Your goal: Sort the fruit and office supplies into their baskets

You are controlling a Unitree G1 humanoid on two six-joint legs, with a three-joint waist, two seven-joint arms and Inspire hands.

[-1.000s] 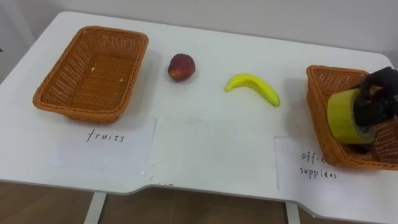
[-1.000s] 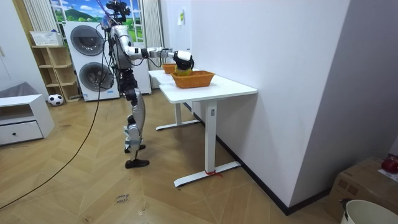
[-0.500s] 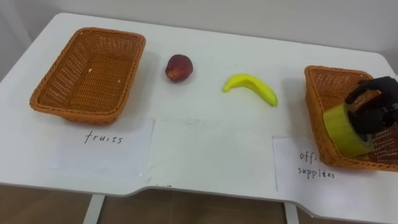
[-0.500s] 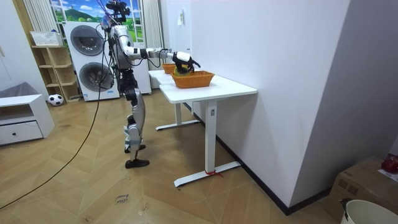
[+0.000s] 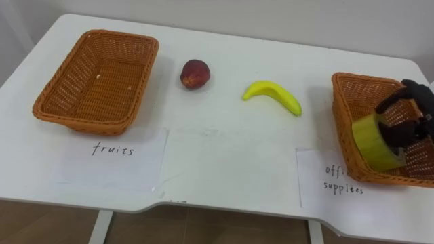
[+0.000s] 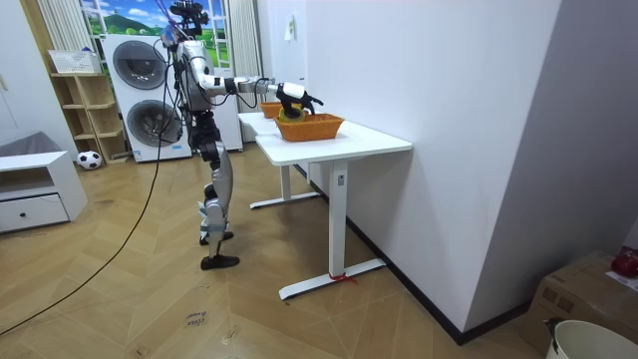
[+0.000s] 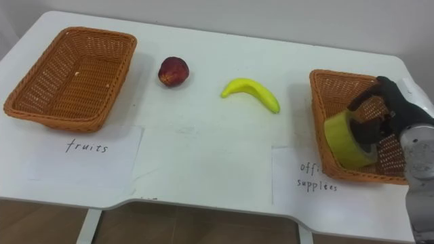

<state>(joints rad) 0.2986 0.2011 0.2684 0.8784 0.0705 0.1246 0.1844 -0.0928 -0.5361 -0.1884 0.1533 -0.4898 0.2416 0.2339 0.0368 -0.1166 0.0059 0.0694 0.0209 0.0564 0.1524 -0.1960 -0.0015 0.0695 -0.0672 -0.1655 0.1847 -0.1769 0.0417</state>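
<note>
A white table (image 5: 230,163) is seen from above. At the right edge of the frame stands the office-supplies basket (image 5: 349,91). A yellow tape roll (image 5: 371,141) is tilted on edge inside it, against the near left wall.

The right hand (image 5: 409,112) is placed inside the basket, just above and to the right of the roll. Its fingers are spread and loosely arched over the roll's upper rim rather than clamped on it. The roll is therefore judged to be resting on the basket, with this item as good as sorted.

In the upper left of the frame the fruit basket (image 5: 51,102) is seen with no fruit in it. A paper label (image 5: 115,152) is laid on the table in front of each basket.

Two fruits are left on the bare table between the baskets, and both lie to the left of the hand. The banana (image 5: 272,93) is right of centre, near the office-supplies basket, with its long axis slanting from upper left to lower right. The round red fruit (image 5: 195,73) lies further left, near the fruit basket.

The banana is judged the shorter reach for the right hand. The carry to the far left basket would be long, and the red fruit lies on the left arm's side.
</note>
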